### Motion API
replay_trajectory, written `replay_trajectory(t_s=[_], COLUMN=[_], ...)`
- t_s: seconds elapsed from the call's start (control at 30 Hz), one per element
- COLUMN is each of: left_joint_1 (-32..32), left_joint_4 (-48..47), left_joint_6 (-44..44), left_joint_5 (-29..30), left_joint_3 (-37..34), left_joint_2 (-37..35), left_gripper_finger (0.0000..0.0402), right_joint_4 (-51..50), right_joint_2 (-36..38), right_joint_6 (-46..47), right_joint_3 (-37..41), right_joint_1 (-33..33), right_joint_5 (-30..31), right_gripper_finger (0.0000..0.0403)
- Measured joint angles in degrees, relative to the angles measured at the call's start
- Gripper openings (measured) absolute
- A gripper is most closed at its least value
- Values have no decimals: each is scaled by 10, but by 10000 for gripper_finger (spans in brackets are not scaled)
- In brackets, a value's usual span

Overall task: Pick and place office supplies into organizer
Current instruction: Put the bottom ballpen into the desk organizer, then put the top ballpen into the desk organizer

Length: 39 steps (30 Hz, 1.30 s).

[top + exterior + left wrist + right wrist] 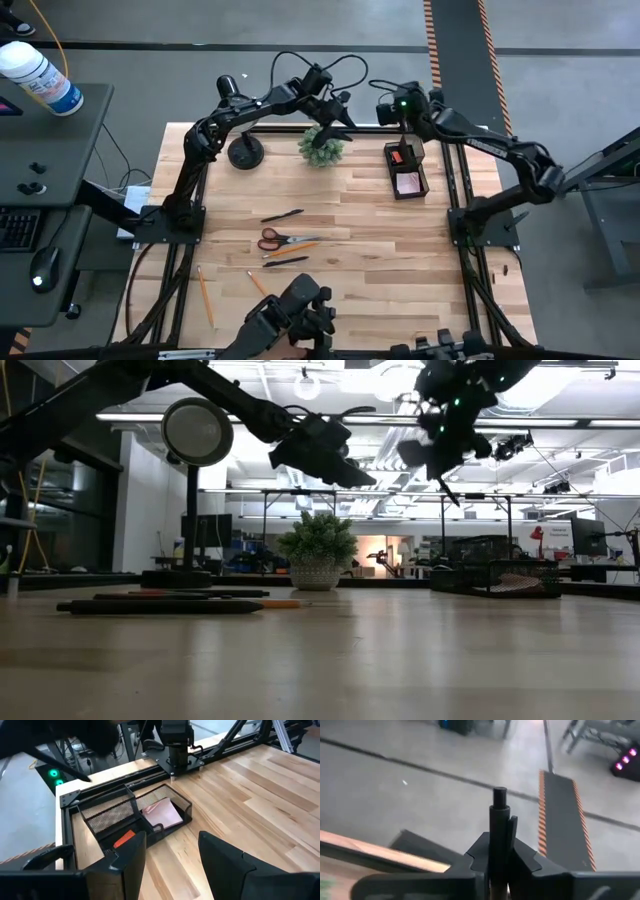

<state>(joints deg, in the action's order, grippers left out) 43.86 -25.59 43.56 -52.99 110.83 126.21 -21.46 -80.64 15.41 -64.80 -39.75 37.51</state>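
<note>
The black mesh organizer [405,168] stands at the table's far right, with a pink sticky-note pad [162,812] in its low tray and a small red piece [124,839] in another section. My right gripper [392,105] hovers above the organizer's far end, shut on a black pen [499,815]. My left gripper [170,845] is open with nothing between its fingers, and is held high over the plant, facing the organizer. A black pen [282,215], red-handled scissors [280,240] and orange pencils [205,295] lie flat on the table's middle and near left. My right gripper pinches the black pen's shaft [498,837] between its two fingers. The pen runs along the fingers, and its end [499,794] sticks out past the fingertips. It is lifted clear of the table, and its tip [452,492] slants down below the gripper.
A black desk lamp [245,152] and a small green plant [322,145] stand along the far edge, left of the organizer. Black frame rails run along the far side and behind the organizer. Bare wood lies between the loose supplies and the organizer.
</note>
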Motion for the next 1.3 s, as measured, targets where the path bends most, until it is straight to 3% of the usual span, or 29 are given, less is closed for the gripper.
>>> replay_trajectory(t_s=[0.13,0.4,0.57,0.83,1.1,1.3], left_joint_1=[0,0,0,0,0,0], left_joint_4=[-22,-52,-60,-60,-60,-60], left_joint_6=[21,46,56,57,57,57], left_joint_5=[-1,-1,0,1,1,1], left_joint_3=[0,0,0,0,0,0], left_joint_2=[0,0,0,0,0,0], left_gripper_finger=[170,166,167,168,168,168], right_joint_4=[-34,-47,-101,-145,-206,-207], right_joint_2=[-27,-34,-34,-34,-34,-34], right_joint_6=[23,29,60,83,133,130], right_joint_3=[0,1,1,1,1,1], right_joint_1=[0,0,1,23,28,28], right_joint_5=[27,27,31,46,51,52], right_gripper_finger=[58,33,54,33,119,147])
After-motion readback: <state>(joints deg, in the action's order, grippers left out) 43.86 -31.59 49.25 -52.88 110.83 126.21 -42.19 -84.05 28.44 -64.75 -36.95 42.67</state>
